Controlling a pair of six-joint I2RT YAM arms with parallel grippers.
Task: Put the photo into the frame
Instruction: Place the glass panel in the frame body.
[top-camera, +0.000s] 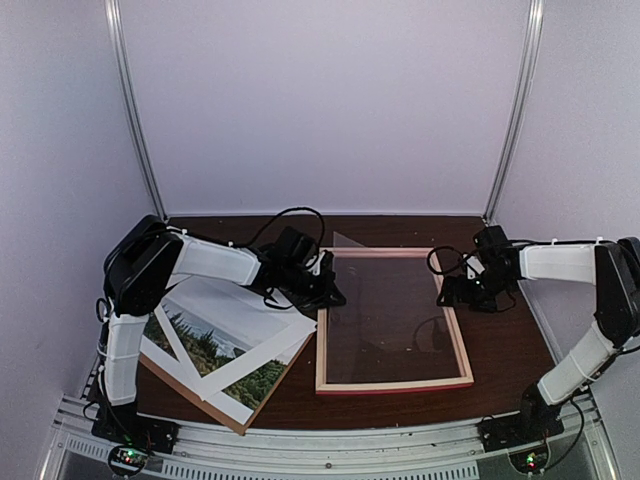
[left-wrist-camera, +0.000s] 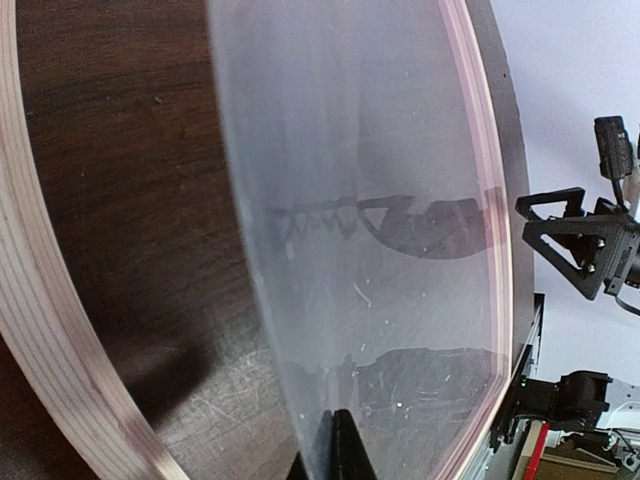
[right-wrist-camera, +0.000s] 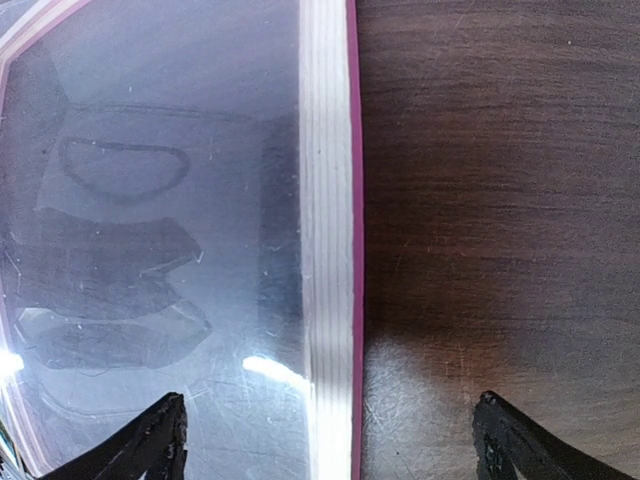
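Top view: the photo (top-camera: 205, 345) lies at the left of the surface (top-camera: 500, 350), partly under a white mat (top-camera: 250, 315) and right beside the frame (top-camera: 395, 385). Looks like a thin print, light and floppy I'd guess, so pinch an exposed edge gently.

Left wrist: left pincer (left-wrist-camera: 335, 445) is clenched on a clear pane (left-wrist-camera: 370, 250), holding it tilted.

Right wrist: right pincer (right-wrist-camera: 330, 440) is spread wide, straddling the frame's right rail.

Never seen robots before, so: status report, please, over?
Left pincer shut on pane. Right pincer open, astride frame. Photo outside frame, under mat.
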